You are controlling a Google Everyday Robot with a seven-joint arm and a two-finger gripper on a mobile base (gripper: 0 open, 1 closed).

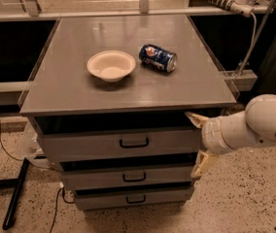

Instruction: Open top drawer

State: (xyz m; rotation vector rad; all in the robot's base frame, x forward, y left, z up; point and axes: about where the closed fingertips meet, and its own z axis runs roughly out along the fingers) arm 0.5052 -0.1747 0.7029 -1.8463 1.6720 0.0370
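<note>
At the right end of the top drawer [89, 144], in the camera view, my gripper [198, 141] is spread wide with nothing in it. The drawer lies just under the tabletop [70, 89], its front facing the camera and its long axis running left to right; it looks shut or nearly so. I'd move left to the black handle [134, 142] at its centre, straddle the bar above and below, close firmly, then pull straight out without twisting.
</note>
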